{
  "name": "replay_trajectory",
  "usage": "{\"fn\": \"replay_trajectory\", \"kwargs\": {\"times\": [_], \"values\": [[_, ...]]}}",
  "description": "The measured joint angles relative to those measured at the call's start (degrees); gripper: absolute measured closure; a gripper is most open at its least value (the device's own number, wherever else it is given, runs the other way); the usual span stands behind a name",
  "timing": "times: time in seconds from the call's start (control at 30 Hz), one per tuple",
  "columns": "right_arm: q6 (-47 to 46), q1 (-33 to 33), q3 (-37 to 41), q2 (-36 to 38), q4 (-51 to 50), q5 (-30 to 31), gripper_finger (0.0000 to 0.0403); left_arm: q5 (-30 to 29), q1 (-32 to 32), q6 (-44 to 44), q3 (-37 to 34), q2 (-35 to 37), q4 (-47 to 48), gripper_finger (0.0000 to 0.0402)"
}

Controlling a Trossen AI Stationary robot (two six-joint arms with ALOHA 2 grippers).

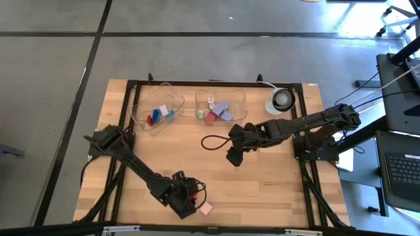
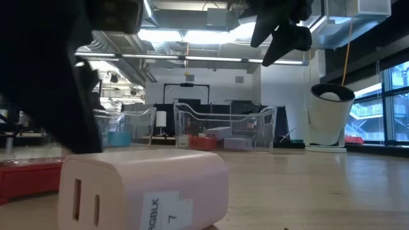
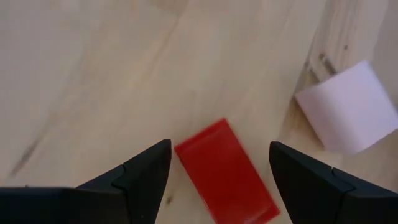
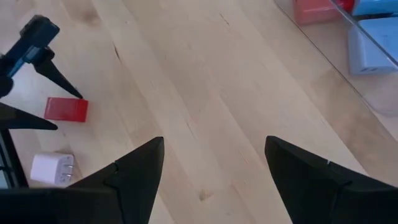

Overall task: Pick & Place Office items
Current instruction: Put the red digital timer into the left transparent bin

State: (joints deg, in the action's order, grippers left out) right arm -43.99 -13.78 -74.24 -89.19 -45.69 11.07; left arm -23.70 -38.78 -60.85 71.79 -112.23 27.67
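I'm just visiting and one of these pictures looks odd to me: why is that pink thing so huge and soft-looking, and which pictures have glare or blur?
Low view: the pale pink plug-shaped block sits right at the lens, so it looms large and soft; ceiling lights glare behind. Left wrist view: the flat red block between the open left gripper looks slightly smeared. High view: bright glare at the top right corner.
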Motion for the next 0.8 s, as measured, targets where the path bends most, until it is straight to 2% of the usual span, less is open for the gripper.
{"fn": "replay_trajectory", "kwargs": {"times": [0.17, 0.4, 0.8], "values": [[1.55, 0.01, 0.00, -0.02, 0.00, 0.04, 0.0120, 1.15, -0.46, -3.54, 0.00, -1.82, 0.07, 0.0134], [2.47, 0.07, 0.00, -0.02, 0.04, 0.04, 0.0120, -0.14, -0.61, -7.13, 0.28, -3.13, 1.43, 0.0135], [2.70, 0.05, 0.00, -0.02, 0.15, 0.04, 0.0120, -0.63, -0.59, -7.42, 0.13, -3.34, 2.20, 0.0135]]}}
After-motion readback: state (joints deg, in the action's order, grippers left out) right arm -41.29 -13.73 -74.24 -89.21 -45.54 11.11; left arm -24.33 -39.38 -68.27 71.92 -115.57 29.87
